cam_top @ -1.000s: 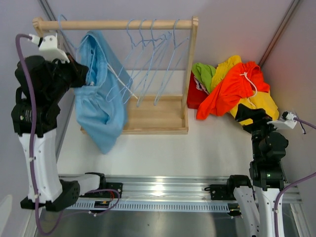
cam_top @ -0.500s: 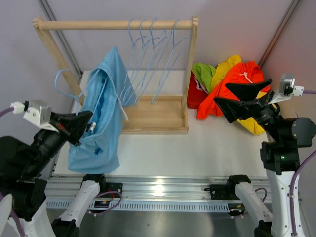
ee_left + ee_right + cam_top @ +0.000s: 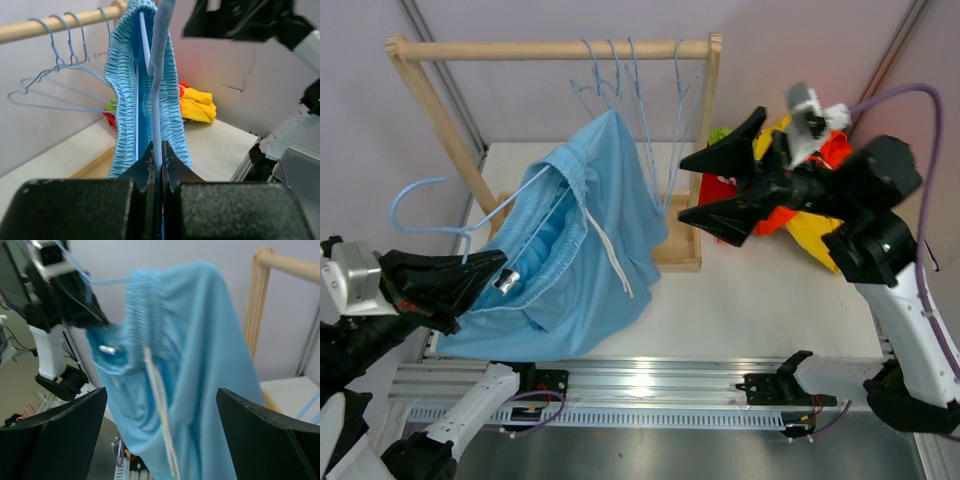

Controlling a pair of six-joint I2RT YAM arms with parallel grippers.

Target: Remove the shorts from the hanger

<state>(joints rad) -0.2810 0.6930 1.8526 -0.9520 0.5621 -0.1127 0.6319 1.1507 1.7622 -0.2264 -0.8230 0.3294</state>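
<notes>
1. The left end effector (image 3: pixel 157 152) is closed narrow on the wire of a light blue hanger (image 3: pixel 158 100) and holds it out over the near left part of the table (image 3: pixel 770 300), away from the wooden rack (image 3: pixel 520 49).
2. The light blue shorts (image 3: pixel 575 260) hang from this hanger by the waistband. They are not yet removed.
3. The right end effector (image 3: pixel 682 188) is wide open, holds nothing, and points at the shorts from the right.
4. To do this step well, I think the right one should close on the thick waistband and not on the white drawstring (image 3: pixel 610 250) alone, which would only slide out.
5. It should then pull along the arm of the hanger while the left one keeps the hanger firm.
6. Count: one pair of shorts on one held hanger, and four empty hangers (image 3: pixel 613 85) on the rail, as far as I can tell.
7. In the pile right of the rack I count four colours: red (image 3: pixel 835 150), orange, yellow (image 3: pixel 820 245) and green. The right arm hides the rest.
</notes>
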